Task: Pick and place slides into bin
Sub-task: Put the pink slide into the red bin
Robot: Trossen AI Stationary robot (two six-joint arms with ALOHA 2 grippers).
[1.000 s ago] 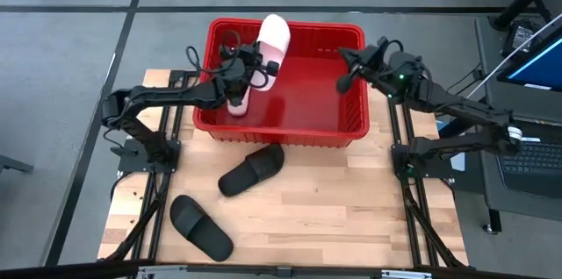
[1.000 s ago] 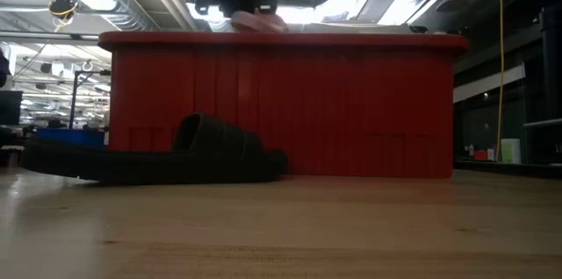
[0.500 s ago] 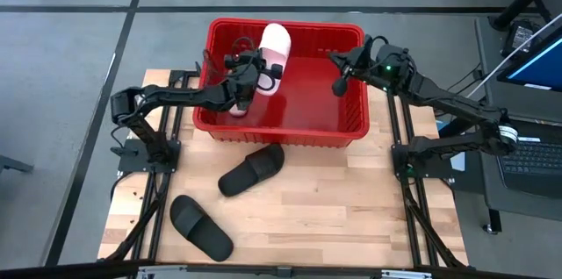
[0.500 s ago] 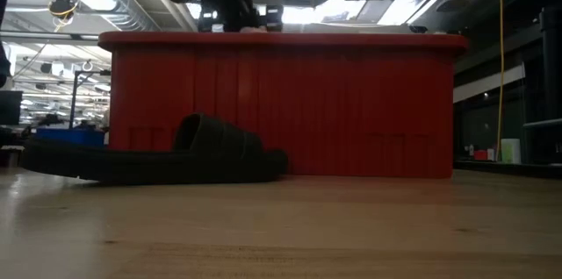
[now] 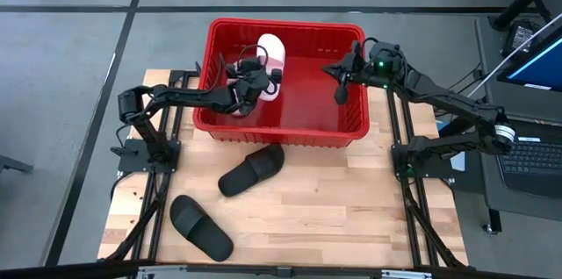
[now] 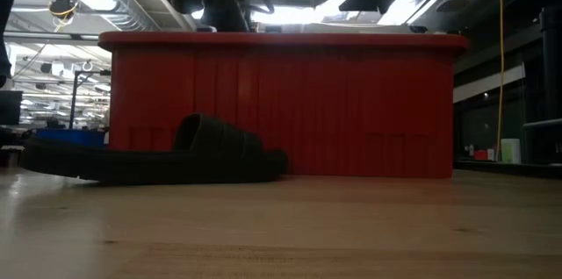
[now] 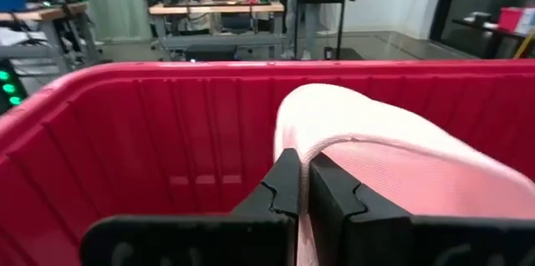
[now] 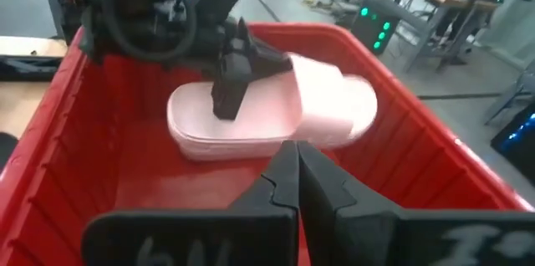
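Observation:
A pale pink slide (image 5: 267, 58) hangs inside the red bin (image 5: 351, 125), in its far left part, with my left gripper (image 5: 253, 84) shut on it. The right wrist view shows that slide (image 8: 326, 103) lying near level, low between the bin's walls (image 8: 58, 132). My right gripper (image 5: 340, 96) is shut on nothing above the bin's right part, its fingers (image 8: 284, 170) pointing toward the pink slide. Two black slides (image 5: 252, 169) (image 5: 201, 226) lie flat on the wooden table in front of the bin. My left gripper pinches the pink slide's strap by its edge (image 7: 294, 142) between its two fingers. The fingers (image 8: 227, 90) reach in nearly level from the table's left side. The slide sits near level below them; whether its sole touches the bin's floor I cannot tell.
The bin stands at the table's far edge and fills the low view as a red wall (image 6: 281, 103), with one black slide (image 6: 158, 158) before it. Bare wood (image 5: 351, 209) spreads over the table's near right. Both arms reach over the bin's rim.
My left gripper has sunk into the bin with the pink slide, staying shut. The slide's far end, which stood above the bin's far rim, has come down inside, and the slide has tipped toward level. My right gripper has turned above the bin's right part.

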